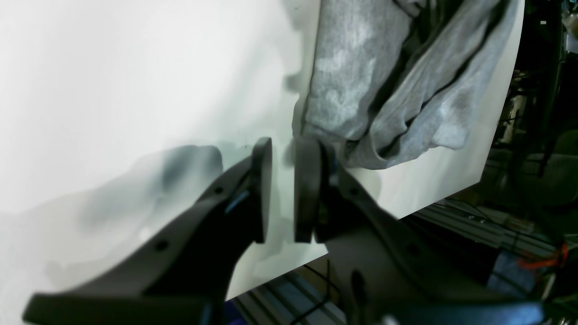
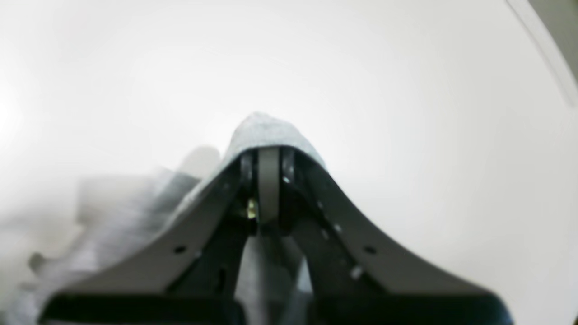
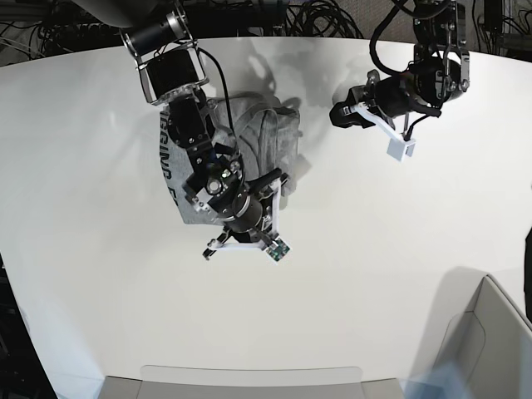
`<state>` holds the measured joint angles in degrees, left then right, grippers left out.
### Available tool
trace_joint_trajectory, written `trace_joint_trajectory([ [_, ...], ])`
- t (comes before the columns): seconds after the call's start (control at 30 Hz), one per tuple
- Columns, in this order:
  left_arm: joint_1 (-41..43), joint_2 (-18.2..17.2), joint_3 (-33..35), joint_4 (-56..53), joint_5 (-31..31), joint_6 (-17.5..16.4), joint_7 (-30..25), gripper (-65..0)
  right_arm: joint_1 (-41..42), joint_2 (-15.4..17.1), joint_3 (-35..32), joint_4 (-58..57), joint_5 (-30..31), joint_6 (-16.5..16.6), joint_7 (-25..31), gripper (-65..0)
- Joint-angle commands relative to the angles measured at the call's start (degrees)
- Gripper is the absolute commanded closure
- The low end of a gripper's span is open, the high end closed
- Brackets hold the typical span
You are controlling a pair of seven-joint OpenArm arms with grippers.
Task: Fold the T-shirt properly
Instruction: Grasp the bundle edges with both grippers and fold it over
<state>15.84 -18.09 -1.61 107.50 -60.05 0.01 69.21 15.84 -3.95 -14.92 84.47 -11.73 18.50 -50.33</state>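
The T-shirt point(image 3: 249, 141) lies bunched in a heap on the far-left part of the white table point(image 3: 399, 274), with black lettering showing along its left edge. It is not yet spread flat, so the folding has hardly begun.

The right gripper point(image 2: 268, 155) is clamped on the shirt — its wrist view shows grey cloth draped over the tips and pinched between the closed jaws, with more cloth trailing off to the lower left. In the base view that arm sits right over the heap, its wrist covering the near edge of the shirt.

The left gripper point(image 1: 283, 189) holds nothing. Its jaws stand a little apart with bare table showing through the gap, and it hangs clear of the cloth. From it, the shirt lies just ahead and slightly to one side; in the base view that means across a strip of bare table to the left.

The heap's long axis seems to run near-to-far, roughly along the right arm. The right arm is plainly the nearer one; the left would have to reach leftward to take a second corner.

The left wrist view shows the folds and dark hollows in the heap's side more closely — the base view shows them too, but hides part of the heap under the right arm. Only the right wrist view proves the pinch.
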Motion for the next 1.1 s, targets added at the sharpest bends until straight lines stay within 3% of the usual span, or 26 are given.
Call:
trace_joint_trajectory([
  [0.0,-1.99,-0.24,1.12,1.02,-0.92,-0.23,0.11,-10.3,2.58,-0.58,-1.21,-1.70,0.17,1.23,-0.71,0.0],
  [0.07,-3.40,-0.51,4.20,1.02,-0.83,-0.23,0.02,-10.3,4.96,-0.76,-2.97,-8.64,0.17,3.96,-2.55,0.0],
  [0.17,-4.01,-0.33,7.89,1.02,-0.83,-0.14,0.02,-10.3,5.83,-1.81,-4.29,-14.97,0.17,4.40,-2.29,0.0],
  [0.33,-3.66,-0.33,11.06,1.02,-0.83,0.12,-0.16,-10.3,3.99,-3.75,-5.87,-10.75,0.08,4.40,-2.55,0.0],
  [0.6,-3.48,-0.33,10.62,1.11,-0.83,0.12,-0.24,-10.3,2.76,-3.75,-15.72,-2.22,-0.19,4.40,-2.73,0.0],
  [0.73,-3.48,-0.33,10.88,1.20,-0.92,0.12,-0.24,-10.3,2.85,-3.84,-16.42,-2.14,-0.27,4.40,-2.73,0.0],
  [0.83,-3.04,-0.33,10.53,4.19,-0.92,0.21,-0.33,-10.3,1.44,-2.69,-14.31,2.79,-0.36,4.22,-2.73,0.0],
  [1.07,-2.34,-0.24,12.99,9.46,-1.79,-0.14,-4.81,-7.3,-0.49,3.73,6.17,10.52,-0.36,4.49,-2.73,0.0],
])
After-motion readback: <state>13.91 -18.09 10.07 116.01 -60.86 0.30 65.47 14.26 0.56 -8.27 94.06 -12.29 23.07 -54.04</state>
